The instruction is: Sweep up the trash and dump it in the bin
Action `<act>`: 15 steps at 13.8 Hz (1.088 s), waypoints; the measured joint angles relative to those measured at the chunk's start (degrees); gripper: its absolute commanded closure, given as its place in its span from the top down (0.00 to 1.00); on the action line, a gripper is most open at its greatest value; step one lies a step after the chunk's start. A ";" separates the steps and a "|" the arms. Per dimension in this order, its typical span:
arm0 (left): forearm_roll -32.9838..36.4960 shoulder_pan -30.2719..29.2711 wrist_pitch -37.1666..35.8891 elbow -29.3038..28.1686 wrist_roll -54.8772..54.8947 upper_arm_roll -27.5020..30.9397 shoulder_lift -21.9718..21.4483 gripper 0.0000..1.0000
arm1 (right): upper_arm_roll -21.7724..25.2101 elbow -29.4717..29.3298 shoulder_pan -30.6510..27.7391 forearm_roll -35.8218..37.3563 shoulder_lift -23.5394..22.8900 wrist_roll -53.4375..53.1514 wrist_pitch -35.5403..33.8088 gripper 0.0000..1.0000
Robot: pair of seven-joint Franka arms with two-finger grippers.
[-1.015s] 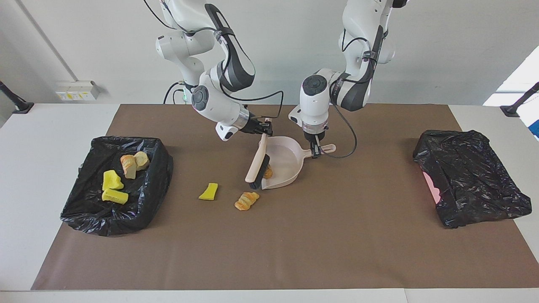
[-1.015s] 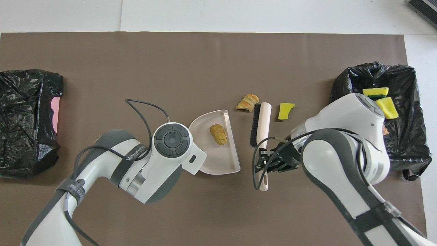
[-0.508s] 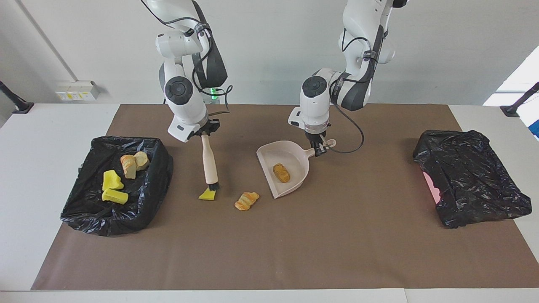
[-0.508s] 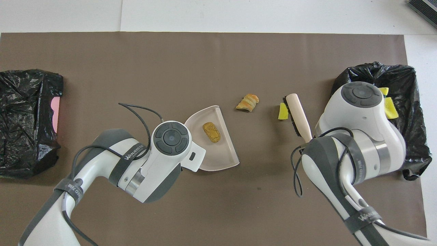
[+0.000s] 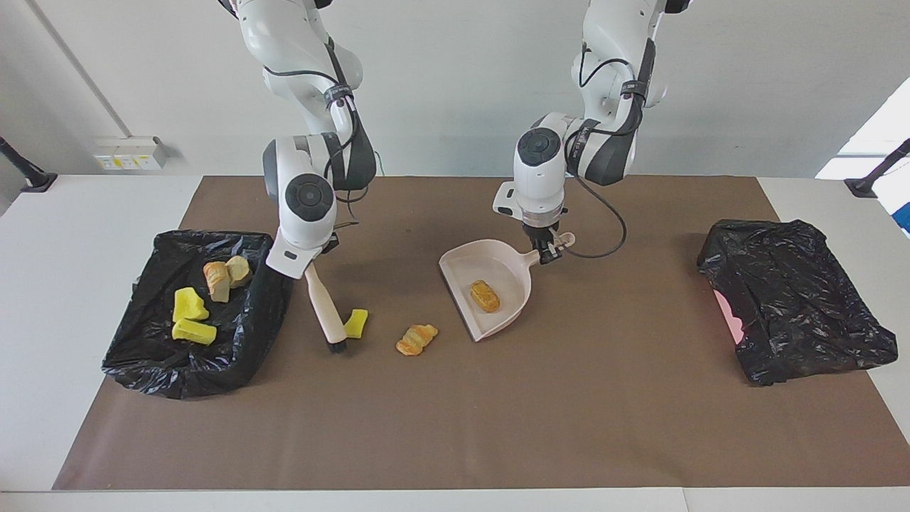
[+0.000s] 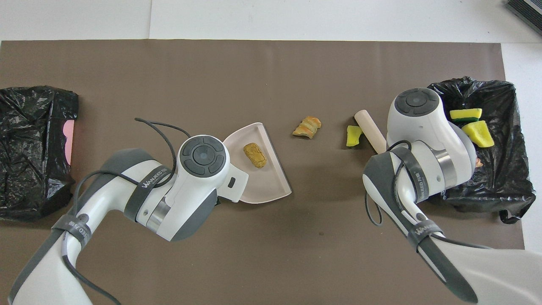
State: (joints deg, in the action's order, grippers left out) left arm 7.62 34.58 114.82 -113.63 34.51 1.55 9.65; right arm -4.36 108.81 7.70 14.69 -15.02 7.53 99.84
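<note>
The right tool (image 5: 318, 257) grips the brush (image 5: 325, 313), bristles beside the yellow foam chunk (image 5: 356, 323). The left tool (image 5: 548, 250) is clamped on the dustpan (image 5: 498, 302), which holds one bread piece (image 5: 485, 296). Best to drag chunk and striped bread piece (image 5: 416, 339) low toward the pan's lip; four pieces lie in the bin (image 5: 153, 370).

Seven scraps of trash, four binned, one in the dustpan, two loose on the brown mat.

In the black-lined bin (image 5: 135, 355) at the right arm's end lie two yellow foam chunks (image 5: 189, 306) (image 5: 193, 331) and two tan bread pieces (image 5: 217, 279) (image 5: 239, 269), bunched together. On the mat, a yellow foam wedge (image 5: 355, 323) sits just beside the brush (image 5: 323, 313), whose bristles are down at the mat. A striped orange-brown pastry piece (image 5: 416, 339) lies flat between that wedge and the pink dustpan (image 5: 462, 267). One orange-brown lump (image 5: 485, 296) rests in the pan, near its middle.
</note>
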 measured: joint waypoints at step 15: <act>0.00 -0.57 -0.04 -0.49 0.00 -0.13 1.21 0.00 | -1.21 1.52 15.30 -35.64 0.61 -9.97 0.10 0.00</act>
State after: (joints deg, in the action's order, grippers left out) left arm 7.62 34.01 114.79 -114.12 34.51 1.42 10.86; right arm -5.57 110.33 23.00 -20.95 -14.41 -2.44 99.94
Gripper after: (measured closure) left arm 0.674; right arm 0.727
